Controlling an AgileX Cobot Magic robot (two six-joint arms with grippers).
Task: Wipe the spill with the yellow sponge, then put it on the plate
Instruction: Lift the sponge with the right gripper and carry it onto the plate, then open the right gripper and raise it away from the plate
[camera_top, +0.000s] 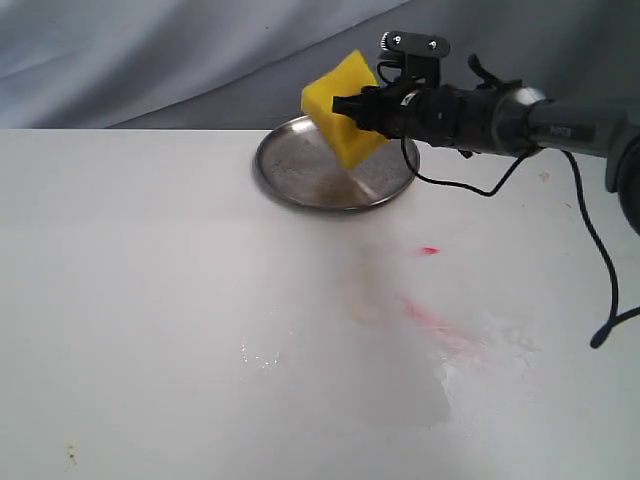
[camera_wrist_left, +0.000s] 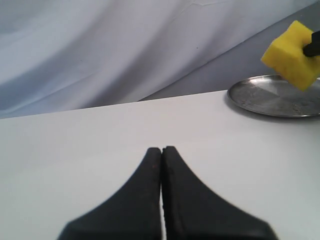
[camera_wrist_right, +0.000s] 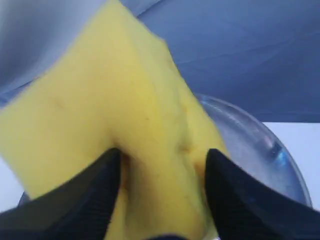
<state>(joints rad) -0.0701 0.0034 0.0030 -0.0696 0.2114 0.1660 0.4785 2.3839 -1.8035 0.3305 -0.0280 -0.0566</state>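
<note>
Two grippers appear, only one of them loaded. At far left, the left gripper (camera_wrist_left: 161, 149) hangs over bare counter (camera_top: 130, 300) with its jaws pressed together and nothing between them, well apart from the work. Further right, small wet glints (camera_top: 260, 355) mark the counter, and a faint pale beige trace (camera_top: 365, 295) lies where the spill would be; whether it is residue or staining cannot be told. The plate (camera_top: 290, 180) sits at the back of the counter, its surface bare. The yellow sponge (camera_top: 340, 105) hangs roughly above the plate's middle, tilted with one corner pointing down and not visibly touching the metal. The right gripper (camera_wrist_right: 162, 152) pinches it narrowly, and the foam is squeezed in at the jaws. Thin red streaks (camera_top: 440, 328) lie to the right. Likely hazards: released from this tilt, the sponge would land on its corner and could tumble over the near rim onto the counter. Compressed foam springing back may also kick it sideways. A lower, flatter release would lessen both.
</note>
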